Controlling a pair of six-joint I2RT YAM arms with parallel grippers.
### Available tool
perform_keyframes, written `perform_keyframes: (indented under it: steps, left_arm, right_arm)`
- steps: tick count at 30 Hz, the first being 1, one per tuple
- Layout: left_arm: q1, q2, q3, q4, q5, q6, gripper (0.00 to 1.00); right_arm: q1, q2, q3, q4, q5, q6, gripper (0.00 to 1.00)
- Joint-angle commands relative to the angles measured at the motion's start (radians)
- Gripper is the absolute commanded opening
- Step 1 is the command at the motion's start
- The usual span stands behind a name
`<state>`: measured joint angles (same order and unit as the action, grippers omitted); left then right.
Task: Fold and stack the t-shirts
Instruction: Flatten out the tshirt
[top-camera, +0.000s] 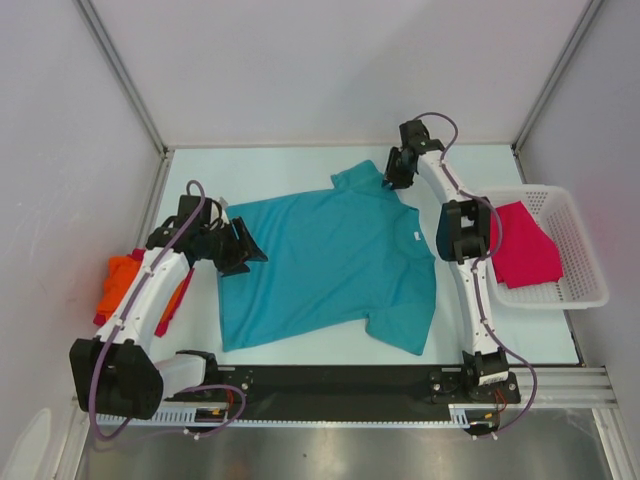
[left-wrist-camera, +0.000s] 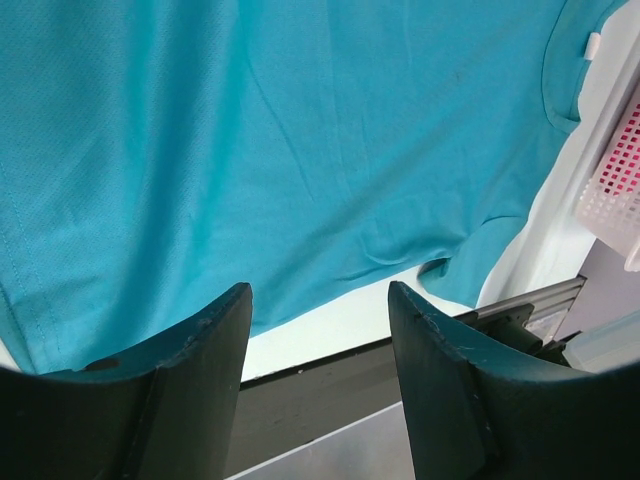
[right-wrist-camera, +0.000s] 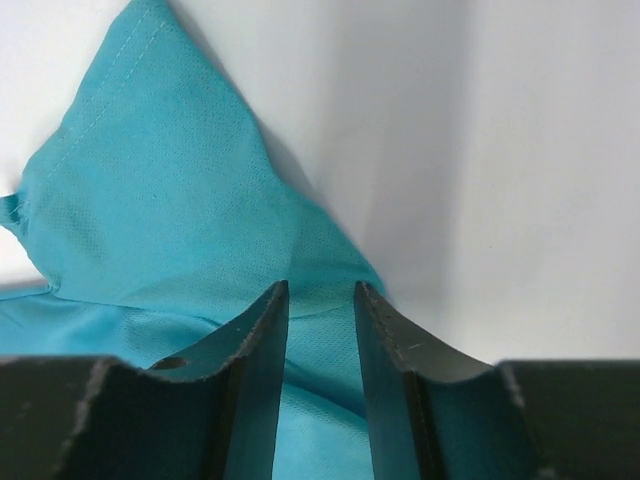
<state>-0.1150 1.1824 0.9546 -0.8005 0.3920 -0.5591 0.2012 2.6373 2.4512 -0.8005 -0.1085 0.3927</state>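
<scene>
Where arm (top-camera: 150, 285) crosses, orange t-shirt (top-camera: 118, 280) half hidden

Left arm (top-camera: 150, 290): white shells, bulky black housings at the joints.
Right arm (top-camera: 472, 290): same white links, black motor block well behind the hand.
Cables (top-camera: 97, 400): purplish-grey, looped up to just behind each hand.
Left gripper (top-camera: 240, 248): black body.
Right gripper (top-camera: 395, 172): black body.
Fingers (left-wrist-camera: 200, 385): dark, curved, tapering toward the tips; scuffed pale edges, small round hole near the root.
</scene>
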Motion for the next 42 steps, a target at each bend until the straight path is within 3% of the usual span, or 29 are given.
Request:
perform_keyframes:
  steps: [1, 3, 4, 5, 19, 29, 35, 41, 42]
  left_arm:
    - [-0.003, 0.013, 0.052, 0.0, 0.008, 0.027, 0.62]
    - [-0.003, 0.017, 0.053, 0.0, 0.01, 0.028, 0.62]
    - [-0.003, 0.017, 0.053, 0.0, 0.01, 0.028, 0.62]
    - [-0.003, 0.017, 0.053, 0.001, 0.01, 0.028, 0.62]
    - [0.008, -0.012, 0.041, -0.014, 0.015, 0.048, 0.62]
    - [0.018, -0.015, 0.035, -0.014, 0.033, 0.05, 0.62]
    - [0.02, -0.009, 0.044, -0.011, 0.041, 0.041, 0.62]
    - [0.02, 0.013, 0.064, 0.006, 0.039, 0.037, 0.63]
    - [0.021, 0.022, 0.07, 0.004, 0.042, 0.045, 0.63]
  right_arm:
    - [-0.009, 0.055, -0.043, -0.017, 0.009, -0.025, 0.36]
    - [-0.011, 0.061, -0.04, -0.017, -0.02, -0.034, 0.24]
    - [-0.011, 0.065, -0.041, -0.014, -0.028, -0.035, 0.02]
    - [-0.011, 0.066, -0.043, -0.012, -0.023, -0.034, 0.0]
    - [-0.112, 0.064, -0.017, -0.066, 0.268, 0.049, 0.0]
    - [-0.148, 0.017, -0.053, -0.065, 0.287, 0.072, 0.0]
    - [-0.132, -0.045, -0.061, -0.054, 0.184, 0.066, 0.0]
    - [-0.025, -0.25, -0.11, 0.049, 0.266, -0.061, 0.07]
    - [-0.013, -0.272, -0.094, 0.047, 0.285, -0.078, 0.15]
